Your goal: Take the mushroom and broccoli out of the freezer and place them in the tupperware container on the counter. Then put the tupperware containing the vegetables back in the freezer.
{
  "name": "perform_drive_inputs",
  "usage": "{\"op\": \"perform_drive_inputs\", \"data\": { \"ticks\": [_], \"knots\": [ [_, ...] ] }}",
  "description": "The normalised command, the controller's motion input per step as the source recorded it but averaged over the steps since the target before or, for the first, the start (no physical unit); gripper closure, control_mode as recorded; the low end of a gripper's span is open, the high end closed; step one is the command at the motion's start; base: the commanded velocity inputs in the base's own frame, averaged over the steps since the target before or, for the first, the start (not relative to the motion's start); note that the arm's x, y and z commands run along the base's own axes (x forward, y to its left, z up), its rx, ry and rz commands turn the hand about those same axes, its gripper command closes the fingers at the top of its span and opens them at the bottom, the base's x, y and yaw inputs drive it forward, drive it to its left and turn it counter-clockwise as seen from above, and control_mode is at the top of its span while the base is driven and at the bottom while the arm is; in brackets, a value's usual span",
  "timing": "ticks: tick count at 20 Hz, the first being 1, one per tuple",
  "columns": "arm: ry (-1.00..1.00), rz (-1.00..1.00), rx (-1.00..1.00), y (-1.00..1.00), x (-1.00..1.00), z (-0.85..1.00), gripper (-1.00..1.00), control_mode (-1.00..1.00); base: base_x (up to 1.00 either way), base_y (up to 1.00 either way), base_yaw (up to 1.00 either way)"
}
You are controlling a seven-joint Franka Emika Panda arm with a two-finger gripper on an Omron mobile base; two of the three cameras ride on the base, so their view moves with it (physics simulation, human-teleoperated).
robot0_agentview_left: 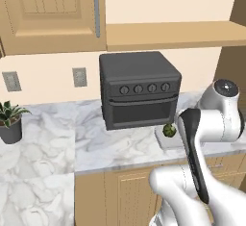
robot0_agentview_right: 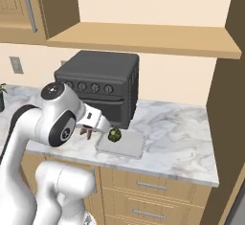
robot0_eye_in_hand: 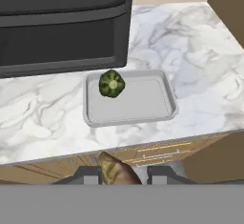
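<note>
The gripper (robot0_eye_in_hand: 123, 175) was closed on the mushroom (robot0_eye_in_hand: 112, 168), a tan lump held between its fingertips above the counter (robot0_eye_in_hand: 190, 42) edge. It looked light and soft, so a gentle hold across its middle seemed best. The broccoli (robot0_eye_in_hand: 112, 84) lay in the tupperware container (robot0_eye_in_hand: 159, 116). The right base view showed the tray (robot0_agentview_right: 129, 147) beside the black oven (robot0_agentview_right: 103, 83); the hand view showed the held mushroom.

Counter (robot0_eye_in_hand: 200, 51) glossy white-grey marbled stone; tupperware container (robot0_eye_in_hand: 162, 111) smooth matt pale plastic; broccoli (robot0_eye_in_hand: 112, 84) bumpy; oven (robot0_agentview_left: 139, 88) matt black; drawers (robot0_agentview_right: 158, 185) light wood, metal bar handles
</note>
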Motion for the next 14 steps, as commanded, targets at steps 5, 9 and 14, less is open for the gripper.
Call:
{"op": "perform_drive_inputs", "data": {
  "ticks": [5,9,14],
  "knots": [
    [0.06,0.00,0.00,-0.41,0.65,-0.46,1.00,-1.00,0.00,0.00,0.00],
    [0.06,0.00,0.00,-0.34,0.74,-0.72,1.00,-1.00,0.00,0.00,0.00],
    [0.10,0.00,0.02,-0.20,0.60,-0.73,1.00,-1.00,0.00,0.00,0.00]
  ]
}}
